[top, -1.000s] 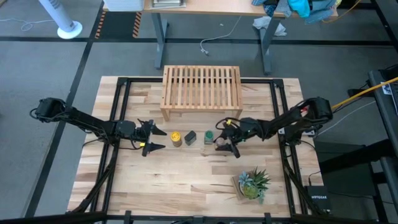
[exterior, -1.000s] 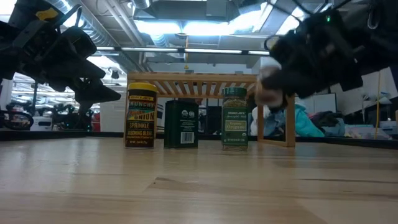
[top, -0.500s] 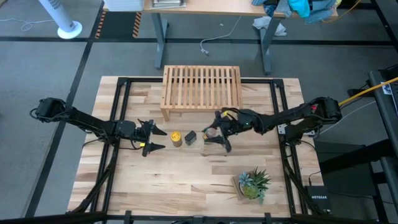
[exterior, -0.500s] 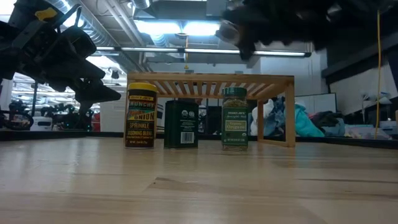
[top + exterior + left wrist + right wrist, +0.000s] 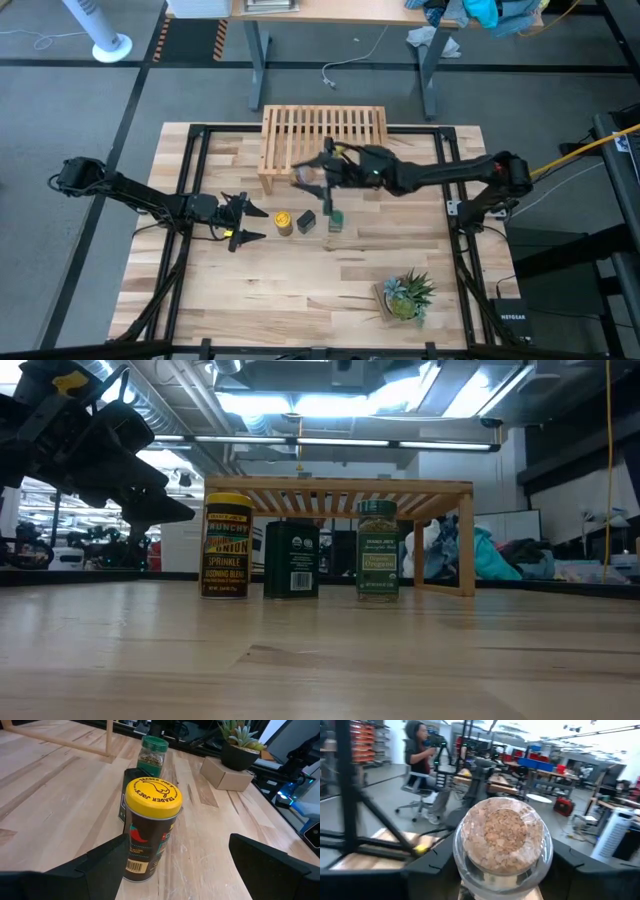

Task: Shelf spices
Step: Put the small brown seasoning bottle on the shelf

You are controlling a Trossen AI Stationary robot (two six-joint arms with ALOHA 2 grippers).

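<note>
The surface [image 5: 300, 290] is a pale butcher-block top, and toward its far edge stands the shelf [image 5: 324, 140], a low light-wood rack with a slatted top on short legs. In the low view the shelf [image 5: 338, 488] rises behind a row of three spice containers that stand on the surface in front of it.

The right arm reaches in from the right side and holds the right gripper [image 5: 318, 178] above the shelf's near edge. Its fingers are clenched on the small clear jar [image 5: 310, 179], which sits between them. In the right wrist view the clear jar [image 5: 502, 842] shows its rounded glass end packed with pinkish-brown grains, a dark finger pressed against each side. Behind it is the room, with a seated person [image 5: 420, 750] well off.

The left arm lies low over the left part of the surface, and the left gripper [image 5: 245, 222] hovers just left of the yellow-lidded jar [image 5: 283, 221]. Its fingers [image 5: 100, 865] are released and spread wide, and the yellow-lidded jar [image 5: 150, 832] stands upright just ahead of the gap between them, touched by neither.

Beyond that jar from the fingers stands the black tin [image 5: 306, 221], then the green-lidded jar [image 5: 335, 219], both upright on the surface. The potted plant [image 5: 408, 293] sits on a small box near the surface's front right.
</note>
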